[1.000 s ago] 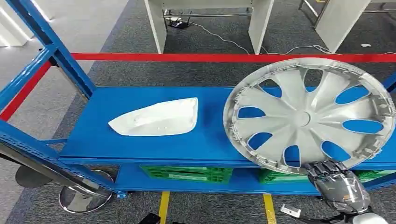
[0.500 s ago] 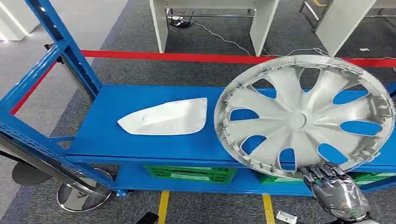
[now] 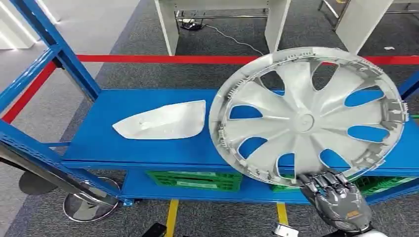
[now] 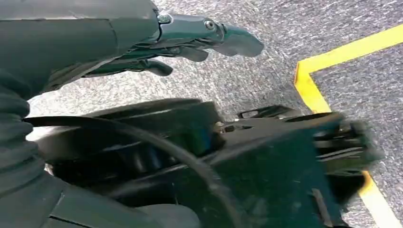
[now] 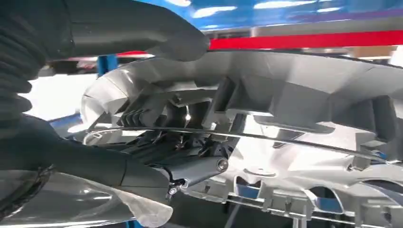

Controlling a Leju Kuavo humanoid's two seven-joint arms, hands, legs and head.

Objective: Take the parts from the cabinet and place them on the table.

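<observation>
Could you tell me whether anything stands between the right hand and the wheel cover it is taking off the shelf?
Nothing does: the right hand already grips the wheel cover at its lower rim, tilted up above the blue shelf. The white part lies apart beside it.

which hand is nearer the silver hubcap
The right hand: it grips the silver hubcap by its lower rim, holding it tilted above the blue shelf. The left hand hangs down over the grey floor, holding nothing, away from it.
</observation>
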